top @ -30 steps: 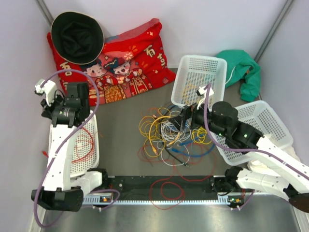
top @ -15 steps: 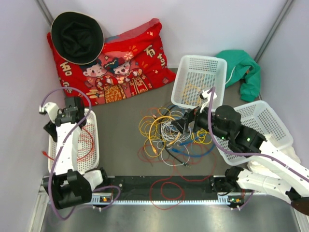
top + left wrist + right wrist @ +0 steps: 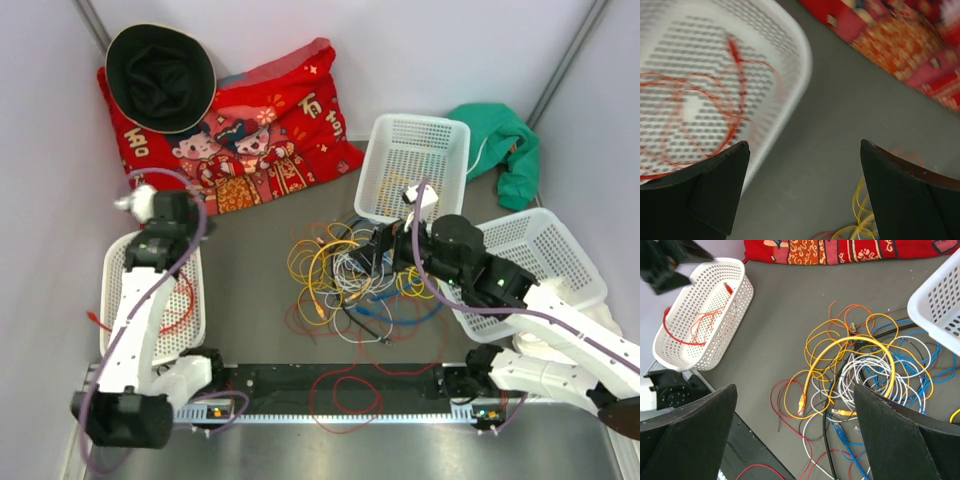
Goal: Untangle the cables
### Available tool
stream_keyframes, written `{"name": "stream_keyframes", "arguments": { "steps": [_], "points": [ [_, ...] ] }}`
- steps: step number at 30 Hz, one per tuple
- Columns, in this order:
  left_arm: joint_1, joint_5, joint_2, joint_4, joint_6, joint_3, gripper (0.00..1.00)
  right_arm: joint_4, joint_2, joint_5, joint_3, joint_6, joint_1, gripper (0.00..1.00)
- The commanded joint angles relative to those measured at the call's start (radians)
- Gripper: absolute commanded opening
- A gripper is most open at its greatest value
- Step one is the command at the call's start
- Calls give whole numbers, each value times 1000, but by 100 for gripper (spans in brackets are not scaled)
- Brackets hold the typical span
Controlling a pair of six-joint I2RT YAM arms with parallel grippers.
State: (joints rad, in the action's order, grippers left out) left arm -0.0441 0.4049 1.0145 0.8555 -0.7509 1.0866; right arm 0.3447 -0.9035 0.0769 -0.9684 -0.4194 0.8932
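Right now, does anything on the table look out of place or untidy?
Yes. One red cable loops over the black rail at the near edge, outside the main tangle. In the left basket, a red wire has one end poking out over the outer rim.

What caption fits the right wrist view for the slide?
Open right gripper hovers above the tangled cables on the grey table; a red cable lies in the white basket beyond.
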Motion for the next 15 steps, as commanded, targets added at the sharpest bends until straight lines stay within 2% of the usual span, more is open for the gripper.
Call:
{"name": "stream_keyframes", "arguments": {
  "steps": [1, 2, 3, 6, 9, 15],
  "points": [
    [346, -141, 28, -196, -31, -97, 95, -15, -12, 21, 11, -25, -7, 99],
    [405, -138, 76, -213, -27, -105, 95, -12, -14, 27, 16, -27, -8, 99],
    [511, -130, 106, -225, -22, -109, 95, -7, -15, 27, 23, -27, -8, 99],
    [665, -132, 241, -280, -7, -119, 98, 0, -23, 37, 34, -38, -7, 99],
    [726, -150, 367, -334, -1, -120, 99, 11, -25, 47, 36, -42, -7, 99],
    [750, -224, 524, -481, -2, -129, 99, 48, -14, 78, 37, -45, -7, 99]
  ]
}}
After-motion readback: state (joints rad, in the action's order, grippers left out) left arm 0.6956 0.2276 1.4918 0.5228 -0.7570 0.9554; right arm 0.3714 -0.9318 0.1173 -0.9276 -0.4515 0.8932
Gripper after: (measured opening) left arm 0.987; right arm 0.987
